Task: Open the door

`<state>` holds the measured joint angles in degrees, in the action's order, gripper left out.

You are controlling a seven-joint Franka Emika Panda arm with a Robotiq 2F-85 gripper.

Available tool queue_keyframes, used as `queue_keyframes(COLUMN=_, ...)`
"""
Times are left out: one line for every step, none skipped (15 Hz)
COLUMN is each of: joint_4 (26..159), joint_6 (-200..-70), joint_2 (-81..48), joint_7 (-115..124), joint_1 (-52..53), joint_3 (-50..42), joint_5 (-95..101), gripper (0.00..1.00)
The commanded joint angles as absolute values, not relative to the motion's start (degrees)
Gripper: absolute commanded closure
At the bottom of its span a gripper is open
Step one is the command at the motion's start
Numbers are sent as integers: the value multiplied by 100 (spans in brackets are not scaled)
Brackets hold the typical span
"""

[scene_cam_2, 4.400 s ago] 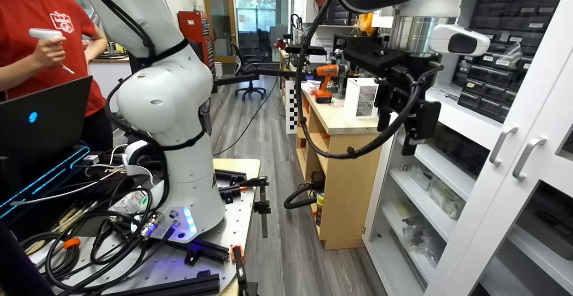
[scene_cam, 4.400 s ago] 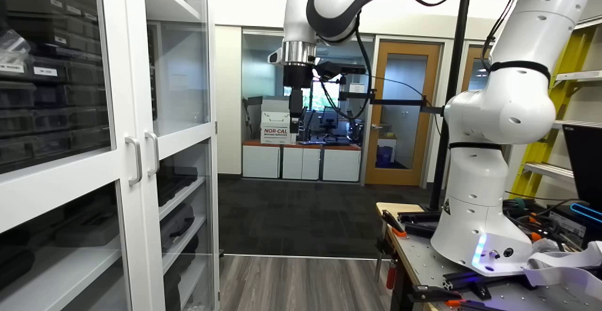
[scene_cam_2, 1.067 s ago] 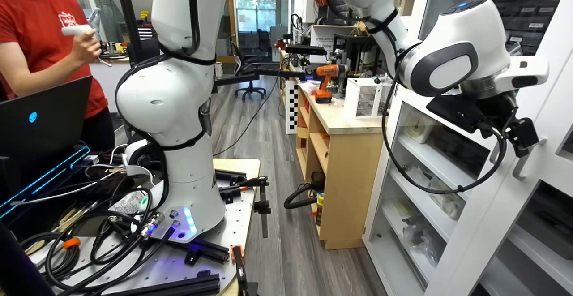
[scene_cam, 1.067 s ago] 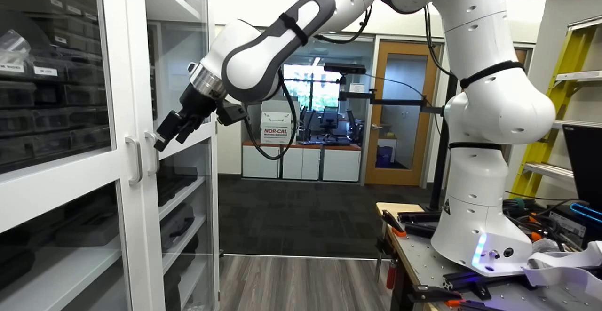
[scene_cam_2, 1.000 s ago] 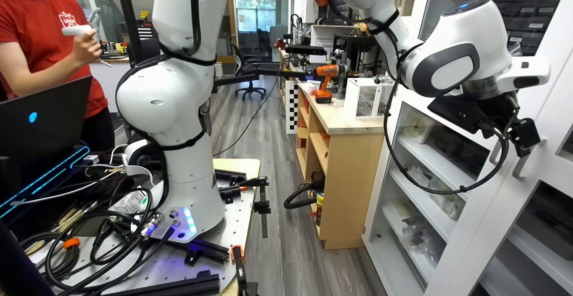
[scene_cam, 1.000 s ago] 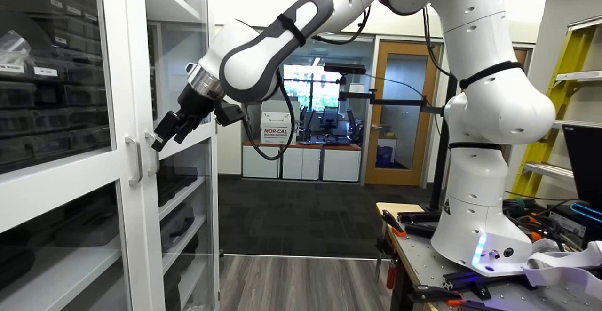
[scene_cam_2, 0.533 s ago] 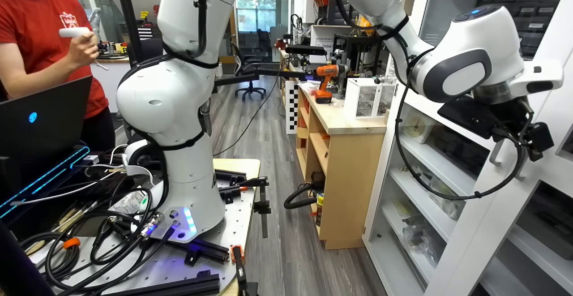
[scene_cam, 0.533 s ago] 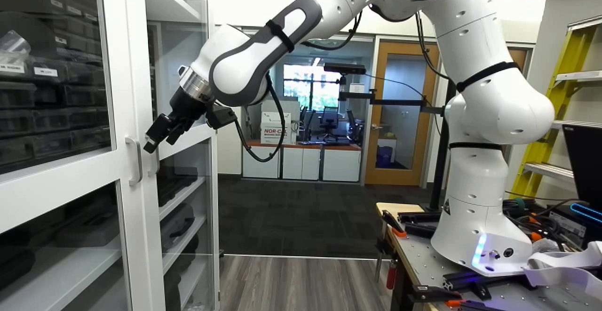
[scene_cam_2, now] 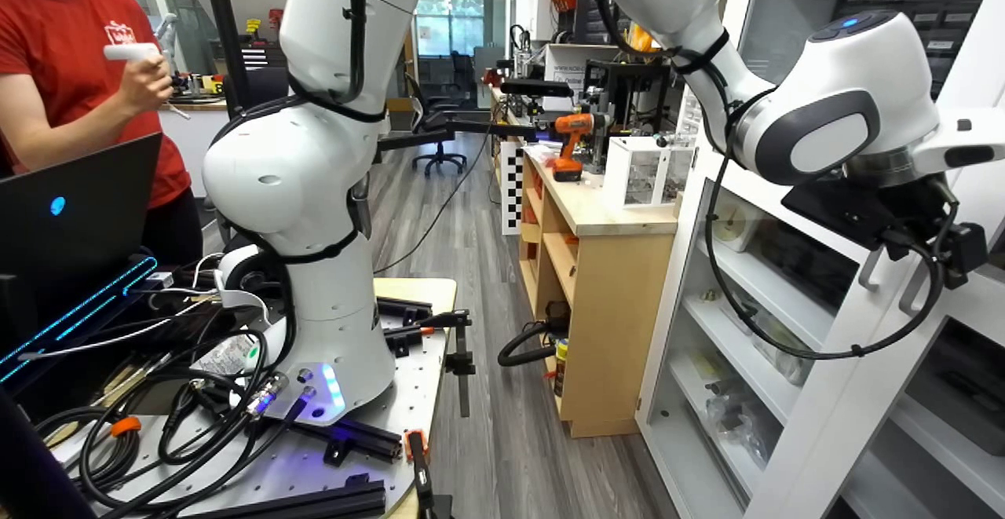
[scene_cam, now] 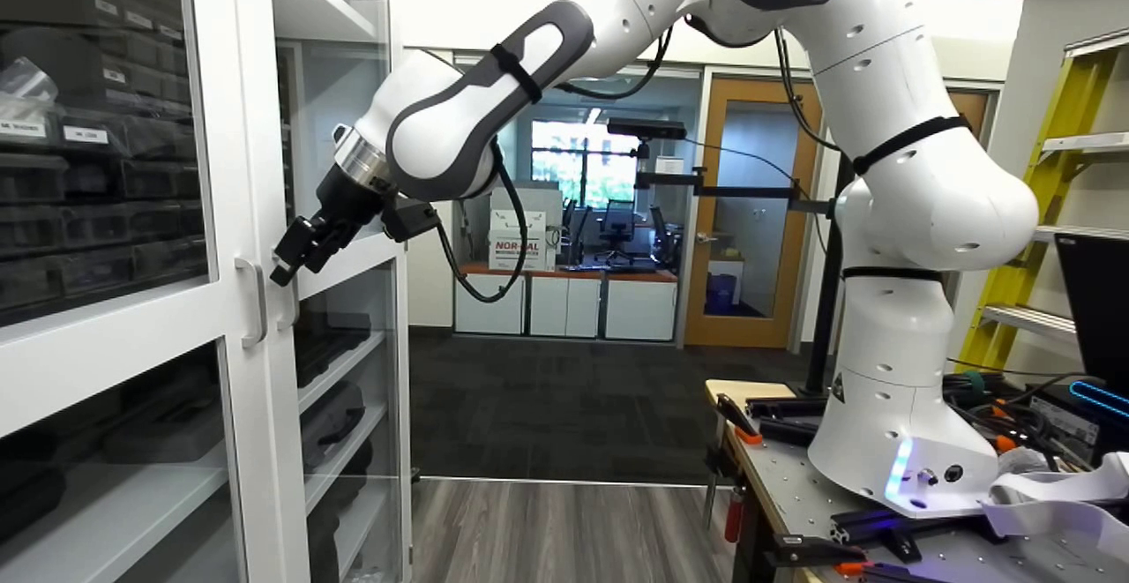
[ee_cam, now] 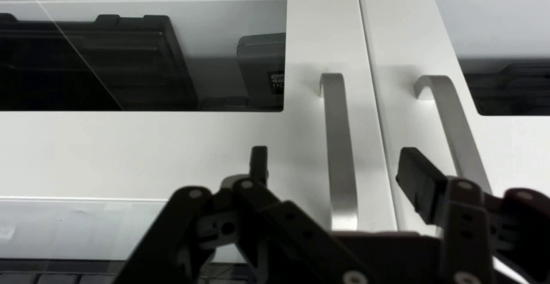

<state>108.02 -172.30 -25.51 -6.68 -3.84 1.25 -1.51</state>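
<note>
The door is a white-framed glass cabinet door, shut. It also shows in an exterior view and in the upside-down wrist view. Its slim bar handle stands between my gripper's two spread fingers in the wrist view. I see no finger touching it and cannot tell whether the fingertips reach past the bar. In an exterior view my gripper tilts down at the cabinet and covers the upper part of the handle. In an exterior view my gripper is above and right of the handle's lower end.
The twin glass panel with its own handle stands right beside the door. One finger overlaps that handle in the wrist view. A cable loop hangs under the wrist. A wooden bench and a person in red are in view.
Over four seconds the arm has swung from hanging straight down to tilting at the cabinet. In the last second the gripper has moved slightly farther over the handle. The door has not moved.
</note>
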Motion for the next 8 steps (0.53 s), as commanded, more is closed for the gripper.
queue_keyframes(joint_4=10662, joint_6=-17159, joint_2=-2580, joint_7=-664, joint_1=-452, joint_3=166, joint_5=-112, gripper=52)
queue_keyframes(joint_4=10660, joint_6=-17161, joint_2=-2572, joint_7=-682, joint_1=-476, joint_3=200, joint_5=-132, gripper=58)
queue_keyframes(joint_4=10664, joint_6=-17137, joint_2=-2558, joint_7=-673, joint_1=-482, joint_3=210, joint_5=-149, gripper=66)
queue_keyframes(joint_4=10662, joint_6=-17113, joint_2=-2548, joint_7=-668, joint_1=-485, joint_3=214, joint_5=-157, gripper=72)
queue_keyframes(joint_4=10665, joint_6=-17083, joint_2=-2533, joint_7=-648, joint_1=-469, joint_3=191, joint_5=-147, gripper=77)
queue_keyframes(joint_4=10671, joint_6=-17048, joint_2=-2516, joint_7=-630, joint_1=-461, joint_3=179, joint_5=-149, gripper=85)
queue_keyframes(joint_4=10700, joint_6=-17002, joint_2=-2478, joint_7=-619, joint_1=-459, joint_3=176, joint_5=-154, gripper=91)
queue_keyframes(joint_4=10737, joint_6=-16977, joint_2=-2443, joint_7=-617, joint_1=-453, joint_3=171, joint_5=-149, gripper=98)
